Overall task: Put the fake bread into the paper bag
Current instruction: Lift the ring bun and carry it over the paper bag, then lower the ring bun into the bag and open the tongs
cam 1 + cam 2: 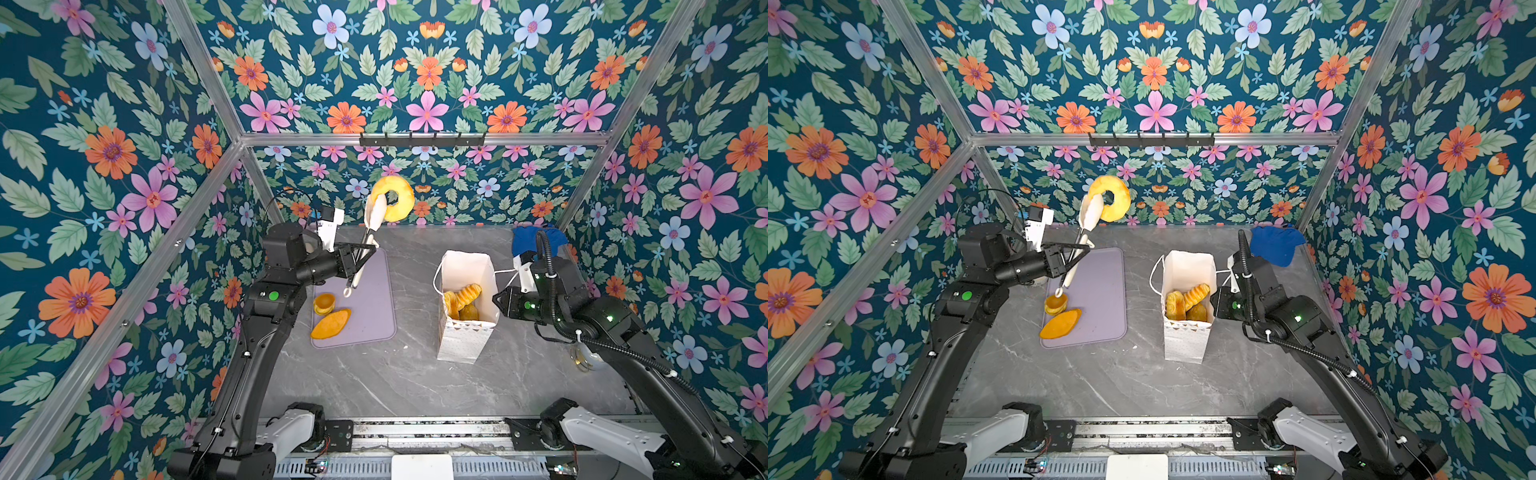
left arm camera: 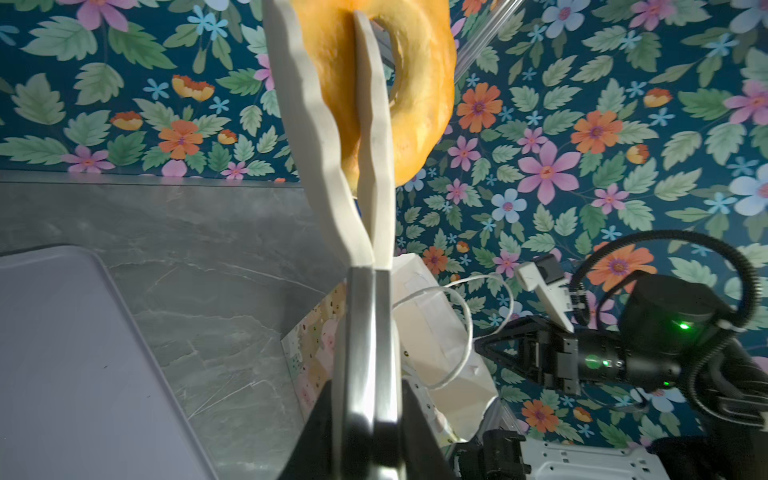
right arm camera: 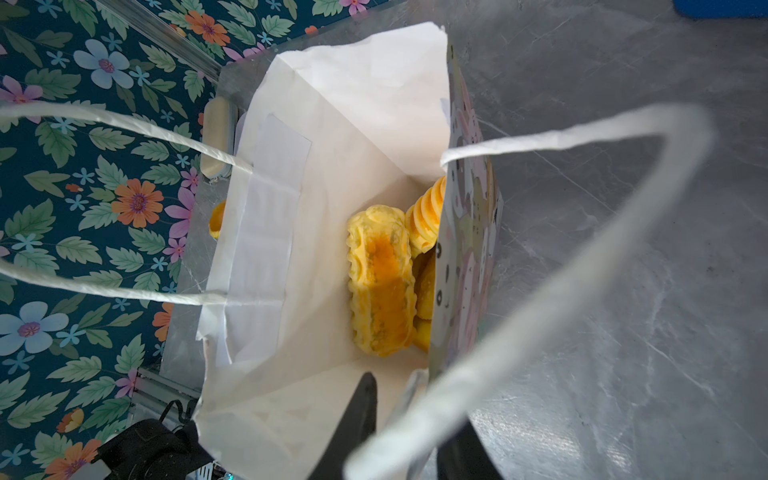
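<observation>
- Already inside the paper bag [image 1: 465,340]: a ridged loaf [image 1: 469,293] and other pastries; the right gripper [image 1: 497,298] has its jaws part open at the bag wall.
- The left gripper [image 1: 365,251] has its jaws clamped on tongs [image 1: 371,216] that hold the ring doughnut [image 1: 399,203] high beyond them.
- Left to bag: tart [image 1: 324,303] and oval bun [image 1: 331,323], below the left jaws.

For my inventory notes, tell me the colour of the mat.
The mat is plain pale lilac, seen best in a top view.

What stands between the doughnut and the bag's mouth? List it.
Nothing visible. The doughnut hangs high in the tongs, left of the bag. The bag's mouth gapes open, its handles fall outward, and the right end effector stands part open at its side wall.
</observation>
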